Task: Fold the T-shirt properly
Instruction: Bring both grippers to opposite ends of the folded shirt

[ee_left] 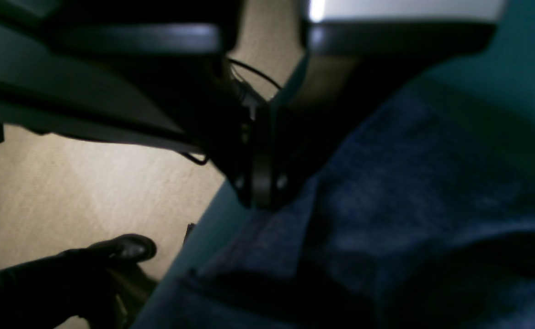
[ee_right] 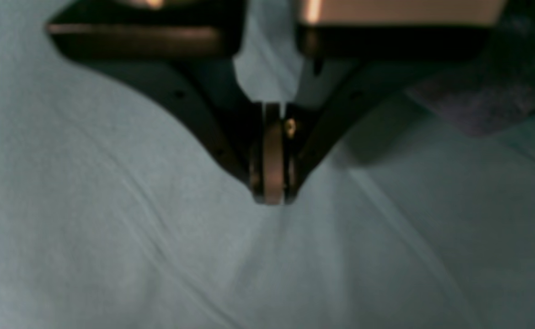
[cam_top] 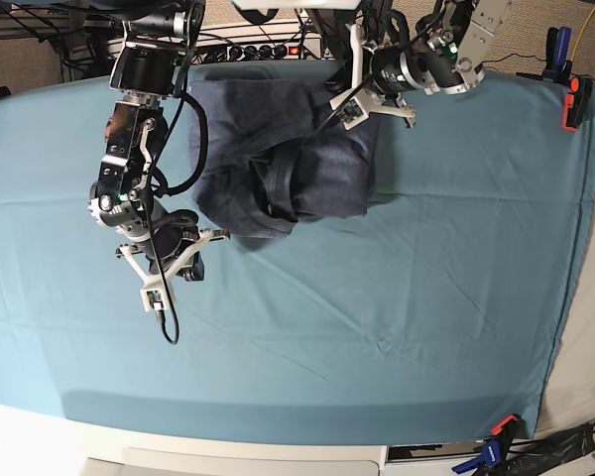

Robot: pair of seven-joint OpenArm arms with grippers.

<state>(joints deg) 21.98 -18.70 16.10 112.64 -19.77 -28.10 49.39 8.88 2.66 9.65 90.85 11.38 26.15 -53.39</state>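
Observation:
The slate-blue T-shirt [cam_top: 278, 159] lies bunched and partly folded at the back middle of the table, with a dark roll of fabric across its centre. My left gripper [cam_top: 345, 102] is at its far right corner; in the left wrist view the left gripper [ee_left: 260, 202] is shut, pinching the edge of the T-shirt [ee_left: 409, 196] by the table's rim. My right gripper [cam_top: 183, 263] sits to the front left of the shirt. There the right gripper [ee_right: 272, 200] is shut on nothing, tips down above the teal cloth [ee_right: 112, 205]. A bit of T-shirt [ee_right: 487, 105] shows at upper right.
Teal cloth covers the table [cam_top: 377, 327]. Clamps hold it at the right edge [cam_top: 573, 99] and the front edge [cam_top: 494, 451]. Cables and a power strip [cam_top: 263, 48] run along the back. Past the table's rim are the beige floor [ee_left: 89, 183] and a dark shoe [ee_left: 125, 249].

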